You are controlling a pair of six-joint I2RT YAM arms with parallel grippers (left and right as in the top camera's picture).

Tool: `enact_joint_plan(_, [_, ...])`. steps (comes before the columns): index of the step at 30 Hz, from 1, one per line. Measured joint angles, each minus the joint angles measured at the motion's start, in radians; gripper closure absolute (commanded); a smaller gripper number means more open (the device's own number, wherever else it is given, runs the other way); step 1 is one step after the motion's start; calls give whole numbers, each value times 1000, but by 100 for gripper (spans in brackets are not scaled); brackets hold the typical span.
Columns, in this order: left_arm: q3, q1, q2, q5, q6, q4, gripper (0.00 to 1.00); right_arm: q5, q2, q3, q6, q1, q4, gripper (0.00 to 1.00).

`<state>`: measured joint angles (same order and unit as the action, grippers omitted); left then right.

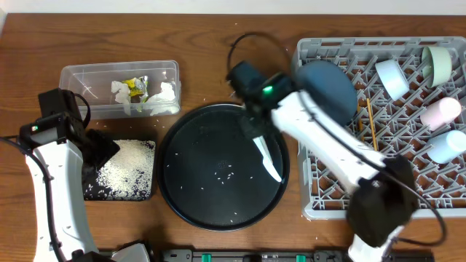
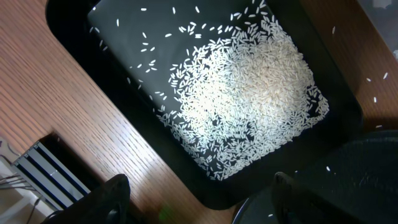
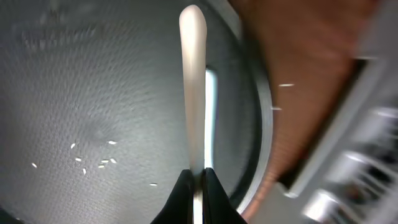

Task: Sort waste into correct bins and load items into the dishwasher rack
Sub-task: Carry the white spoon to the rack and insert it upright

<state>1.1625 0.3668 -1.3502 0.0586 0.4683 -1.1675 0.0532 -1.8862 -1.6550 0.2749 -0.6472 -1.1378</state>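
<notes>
While the right gripper (image 3: 198, 178) has its fingers pressed together on the near end of a white utensil (image 3: 193, 81), the utensil shows edge-on in the right wrist view and reaches up the middle of the frame. In the overhead view it slants down and right from the gripper, over the right half of the round tray (image 1: 196, 145). A few loose grains lie scattered on the round tray, most of them near its middle. I cannot tell whether the far tip of the utensil touches the tray.

At the left edge of the overhead frame the left gripper (image 2: 200, 193) hangs over the left end of the black tray (image 2: 112, 37), its fingers (image 2: 115, 199) spread wide with nothing between them. Rice (image 2: 261, 81) lies heaped in the tray, thickest toward the upper right of the left wrist frame, thinning to single grains at upper left. Stray grains dot the table (image 1: 29, 44) near it.

Above the tray, at upper left, the tub (image 1: 73, 76) holds the wrapper (image 1: 135, 87) and tissues (image 1: 164, 98).

Filling the right side of the overhead frame, the rack (image 1: 320, 196) carries the blue dish (image 1: 328, 87) at its upper left, partly behind the right arm. Chopsticks (image 1: 370, 120) lie just right of the dish. Farther right sit a white cup (image 1: 392, 76), a green bowl (image 1: 439, 62), a pink cup (image 1: 442, 113) and a blue bowl (image 1: 445, 145).
</notes>
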Motion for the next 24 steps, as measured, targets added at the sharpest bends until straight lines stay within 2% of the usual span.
enact_joint_plan(11, [0, 0, 0, 0, 0, 0, 27, 61, 183, -5, -37, 311, -76, 99])
enact_joint_plan(19, [0, 0, 0, 0, 0, 0, 26, 110, 201, -6, -116, 556, -118, 99])
enact_joint_plan(24, [0, 0, 0, 0, 0, 0, 26, 124, 201, 26, -171, 659, -113, 99])
